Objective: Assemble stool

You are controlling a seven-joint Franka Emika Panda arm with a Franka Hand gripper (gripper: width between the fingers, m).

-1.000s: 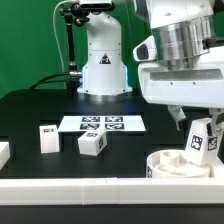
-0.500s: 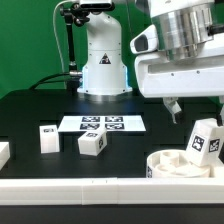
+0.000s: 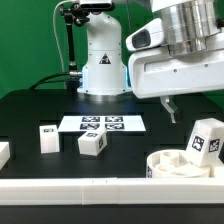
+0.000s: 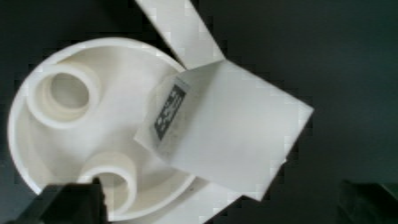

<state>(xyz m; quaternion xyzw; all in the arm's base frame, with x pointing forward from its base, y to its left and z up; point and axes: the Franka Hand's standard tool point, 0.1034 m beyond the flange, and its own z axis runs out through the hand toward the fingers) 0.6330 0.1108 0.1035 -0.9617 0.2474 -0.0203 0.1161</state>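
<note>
White plastic block leg (image 3: 204,138) stands on the round seat (image 3: 163,160) (tool (image 4: 217,198) jaws apart, empty).

At lower right of the exterior view: round white seat (image 3: 165,165), with one tagged block leg (image 3: 204,138) standing in it, leaning a little. At lower left: second leg (image 3: 48,137) and third leg (image 3: 93,143), apart.

No readable words or numbers for you. Just black-and-white square tags: marker board (image 3: 103,124) mid-frame, upright leg (image 3: 205,140) lower right, small leg (image 3: 47,137) and tilted leg (image 3: 93,144) lower left.
</note>
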